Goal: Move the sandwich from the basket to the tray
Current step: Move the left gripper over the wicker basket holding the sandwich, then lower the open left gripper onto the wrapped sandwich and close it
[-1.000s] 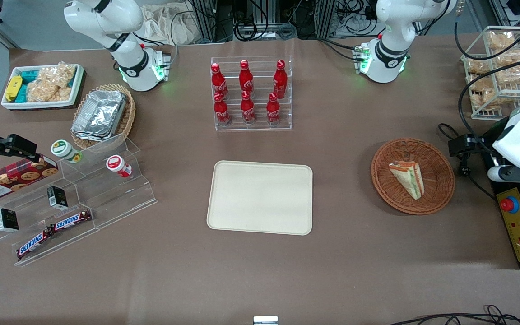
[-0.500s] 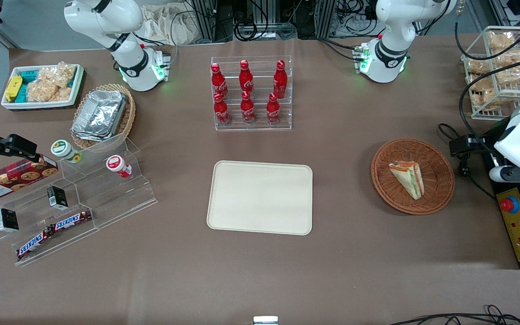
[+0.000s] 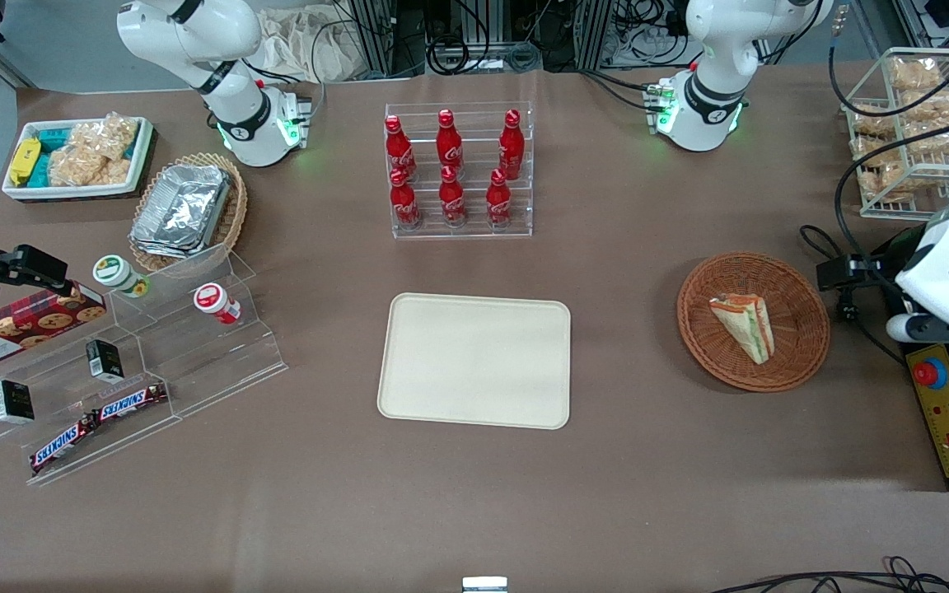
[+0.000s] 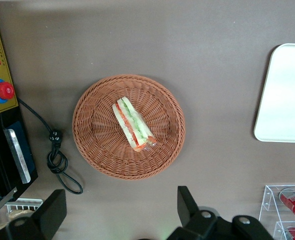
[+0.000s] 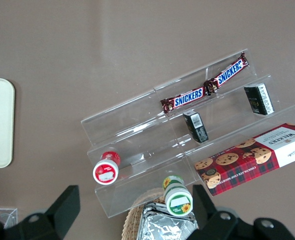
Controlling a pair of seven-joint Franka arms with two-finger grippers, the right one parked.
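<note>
Your brown table carries the cream tray about midway along its length. The tray lies flat, with nothing on it, nearer the front camera than the rack of red bottles.

The reddish-brown wicker basket sits toward the working arm's end of the table, well apart from the tray.

Your left arm's gripper hangs at that same end, off the basket's rim and above the edge of the yellow control box. The wrist view shows its two dark fingers spread wide with nothing between them. They touch neither the basket nor its contents.

The sandwich lies inside the basket, near its middle, with its green, orange and red layers facing up. In the wrist view, the sandwich rests on the weave, clear of the rim.
</note>
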